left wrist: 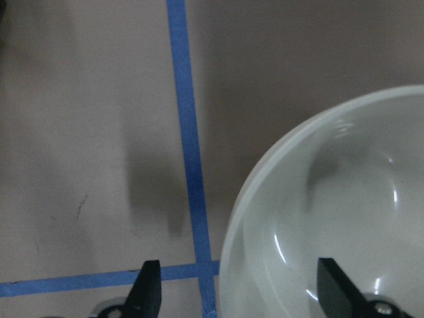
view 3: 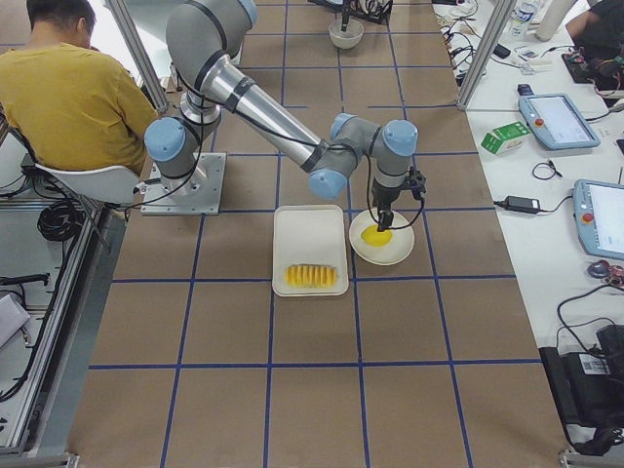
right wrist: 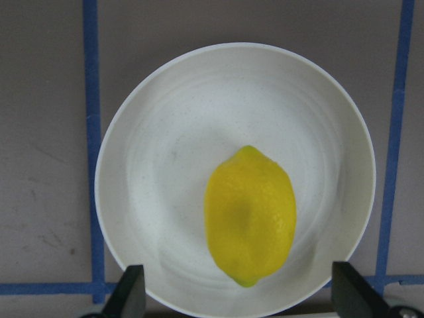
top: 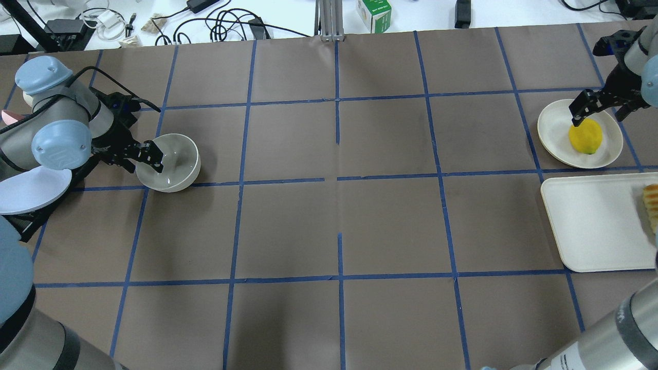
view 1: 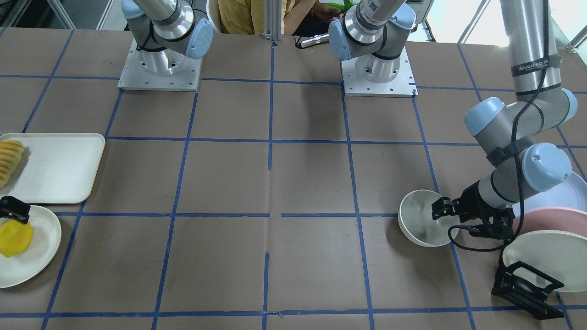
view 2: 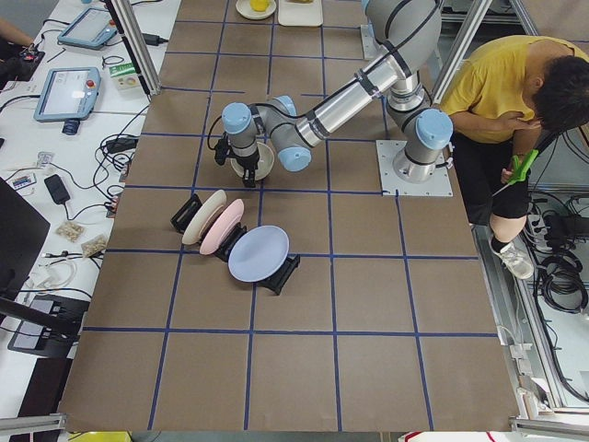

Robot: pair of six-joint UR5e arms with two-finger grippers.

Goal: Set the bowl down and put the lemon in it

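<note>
The off-white bowl stands upright on the table at my left; it also shows in the front view and the left wrist view. My left gripper is open and straddles the bowl's near rim, one finger inside and one outside. The yellow lemon lies on a flat off-white plate at my right. My right gripper is open and hangs just above the lemon, with a finger on either side.
An off-white tray with a ridged bread roll lies next to the lemon's plate. A black rack with lavender, pink and off-white plates stands close behind my left arm.
</note>
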